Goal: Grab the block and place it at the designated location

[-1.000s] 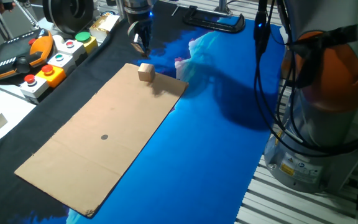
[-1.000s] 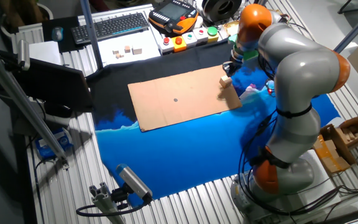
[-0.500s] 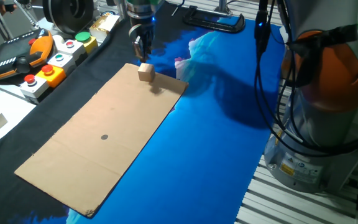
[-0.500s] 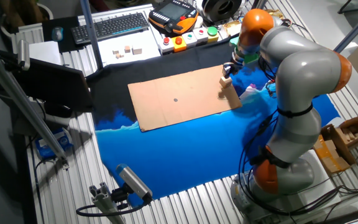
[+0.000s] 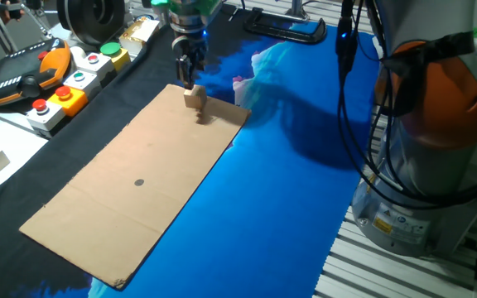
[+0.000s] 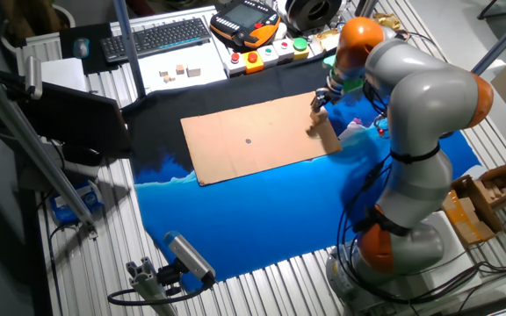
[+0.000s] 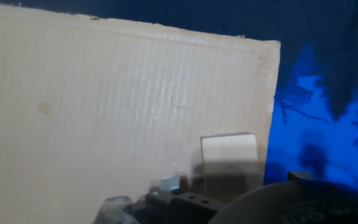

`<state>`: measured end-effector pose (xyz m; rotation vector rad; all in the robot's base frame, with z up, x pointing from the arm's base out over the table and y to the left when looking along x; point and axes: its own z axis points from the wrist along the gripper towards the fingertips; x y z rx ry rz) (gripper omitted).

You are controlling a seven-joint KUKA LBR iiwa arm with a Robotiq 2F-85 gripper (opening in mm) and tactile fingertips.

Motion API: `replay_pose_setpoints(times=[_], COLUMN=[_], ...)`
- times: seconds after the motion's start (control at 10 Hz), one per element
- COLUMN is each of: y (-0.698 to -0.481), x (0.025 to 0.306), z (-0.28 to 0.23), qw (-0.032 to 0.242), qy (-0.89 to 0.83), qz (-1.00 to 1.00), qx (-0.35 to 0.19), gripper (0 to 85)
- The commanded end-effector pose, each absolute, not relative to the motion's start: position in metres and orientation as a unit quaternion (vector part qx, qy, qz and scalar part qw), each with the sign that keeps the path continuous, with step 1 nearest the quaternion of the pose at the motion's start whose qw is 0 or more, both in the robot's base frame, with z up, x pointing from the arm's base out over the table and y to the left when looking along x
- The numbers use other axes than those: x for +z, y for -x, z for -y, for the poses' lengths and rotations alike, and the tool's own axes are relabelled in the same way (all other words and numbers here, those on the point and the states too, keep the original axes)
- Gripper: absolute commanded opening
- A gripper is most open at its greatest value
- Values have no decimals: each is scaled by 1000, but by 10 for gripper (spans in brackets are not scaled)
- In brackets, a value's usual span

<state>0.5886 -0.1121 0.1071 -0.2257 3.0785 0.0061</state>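
Note:
The block (image 5: 194, 98), a small tan wooden cube, stands on the far corner of the brown cardboard sheet (image 5: 122, 207). My gripper (image 5: 187, 71) hangs right over the block's far side, fingers pointing down and wide apart, holding nothing. From the other fixed view the gripper (image 6: 321, 100) largely covers the block. The hand view has the block (image 7: 229, 155) low and right of centre, near the cardboard's right edge. The designated location (image 5: 139, 183) is a dark dot in the middle of the sheet, also seen as a dot (image 6: 248, 140) from the other side.
A button box (image 5: 65, 87) and an orange pendant (image 5: 23, 79) lie left of the sheet beyond the black cloth. A blue cloth (image 5: 288, 190) covers the table to the right. Small cubes (image 6: 183, 70) rest on white paper near the keyboard (image 6: 156, 37). The arm's base (image 5: 437, 141) stands right.
The gripper has come down and moved slightly toward the block, now standing directly over its far side. The block stays at the sheet's corner.

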Motion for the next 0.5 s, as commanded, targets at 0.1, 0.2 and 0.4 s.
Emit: replay_pose_setpoints(times=[0.1, 0.2, 0.4], y=[-589, -590, -592], x=[98, 93, 86], z=[110, 111, 113], qw=[23, 22, 21], qy=[69, 70, 70], qz=[-997, -997, -997], qx=[2, 4, 7], gripper=[850, 850, 850])
